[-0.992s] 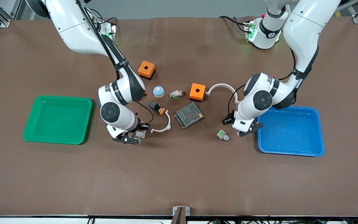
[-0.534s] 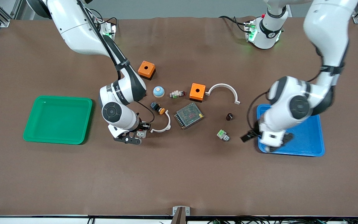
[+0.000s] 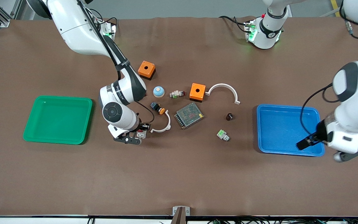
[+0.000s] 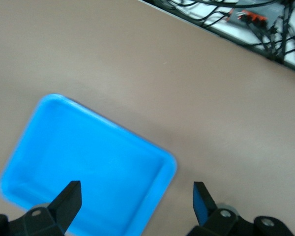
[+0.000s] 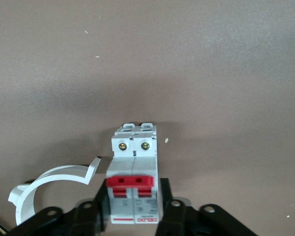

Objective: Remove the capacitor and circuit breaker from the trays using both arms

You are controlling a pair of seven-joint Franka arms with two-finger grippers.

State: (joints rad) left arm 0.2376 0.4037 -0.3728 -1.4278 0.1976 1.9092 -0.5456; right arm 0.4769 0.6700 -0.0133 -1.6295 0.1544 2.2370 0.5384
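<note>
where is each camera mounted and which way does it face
Front view: high across the table, facing both arm bases; shows both arms, green tray, capacitor.
Left wrist view: looks down past the open left gripper at the blue tray.
Right wrist view: looks down past the right gripper, shut on the breaker.
Shared: front shows both too.

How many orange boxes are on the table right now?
2. One orange box lies toward the robots' bases, near the right arm. The other orange box sits beside the large white arc, mid-table. None looks hidden.
</note>
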